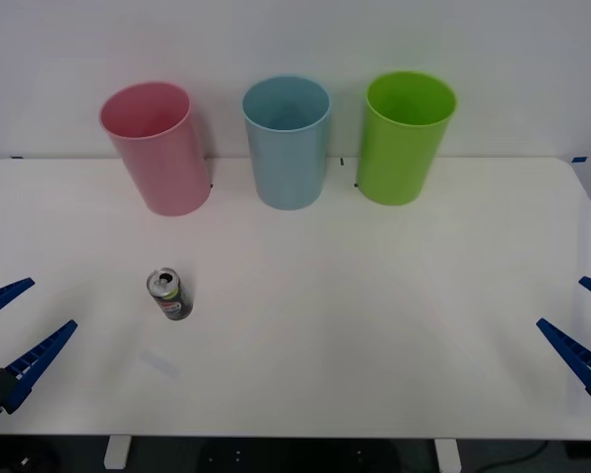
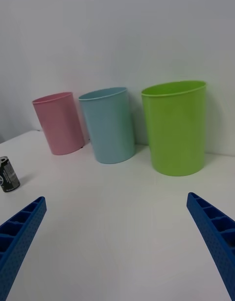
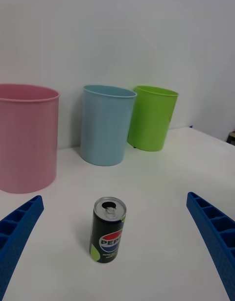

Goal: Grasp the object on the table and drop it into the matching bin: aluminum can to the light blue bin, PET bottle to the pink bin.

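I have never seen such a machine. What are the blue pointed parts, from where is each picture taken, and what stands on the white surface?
The blue ribbed parts are the fingers of a two-armed robot. The front view looks down from above the arms: the left gripper and the right gripper wait open at the near corners of the table, holding nothing. The other two pictures come from cameras on each wrist. On the table stand a small dark can, upright, near the left gripper, and behind it a row of three bins: the pink bin, the light blue bin and a green bin.
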Controlling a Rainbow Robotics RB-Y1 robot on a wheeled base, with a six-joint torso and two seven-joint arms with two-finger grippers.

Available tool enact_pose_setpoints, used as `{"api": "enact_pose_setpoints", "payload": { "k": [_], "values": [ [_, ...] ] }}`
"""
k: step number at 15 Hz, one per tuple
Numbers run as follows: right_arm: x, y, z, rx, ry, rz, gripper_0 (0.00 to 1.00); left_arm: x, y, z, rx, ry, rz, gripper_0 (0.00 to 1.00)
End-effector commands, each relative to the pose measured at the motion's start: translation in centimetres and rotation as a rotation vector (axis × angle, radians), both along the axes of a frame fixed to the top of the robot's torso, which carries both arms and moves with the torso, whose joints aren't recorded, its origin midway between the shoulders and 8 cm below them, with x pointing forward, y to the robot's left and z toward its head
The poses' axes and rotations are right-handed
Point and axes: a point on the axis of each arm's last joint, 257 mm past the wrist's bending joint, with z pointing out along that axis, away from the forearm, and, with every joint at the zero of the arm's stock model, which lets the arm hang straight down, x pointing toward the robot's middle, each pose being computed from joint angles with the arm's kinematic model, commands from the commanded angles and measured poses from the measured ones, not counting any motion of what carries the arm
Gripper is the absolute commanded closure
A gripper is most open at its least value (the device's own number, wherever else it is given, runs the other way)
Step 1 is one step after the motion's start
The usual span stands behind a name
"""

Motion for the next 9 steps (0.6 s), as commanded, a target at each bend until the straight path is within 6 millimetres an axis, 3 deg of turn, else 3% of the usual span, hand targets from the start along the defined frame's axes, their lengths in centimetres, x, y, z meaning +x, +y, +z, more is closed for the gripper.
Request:
{"api": "enact_pose_setpoints", "payload": {
  "k": [1,2,9],
  "values": [
    [0.0,0.0,0.0,0.000,0.000,0.000,0.00,0.0,0.0,0.0,0.000,0.000,0.000,0.00],
    [0.0,0.0,0.0,0.000,0.000,0.000,0.00,-0.2,0.2,-0.8,-0.026,0.015,0.019,0.00],
    [0.0,0.0,0.0,0.000,0.000,0.000,0.00,-0.5,0.6,-1.1,-0.007,0.015,0.034,0.00]
  ]
}}
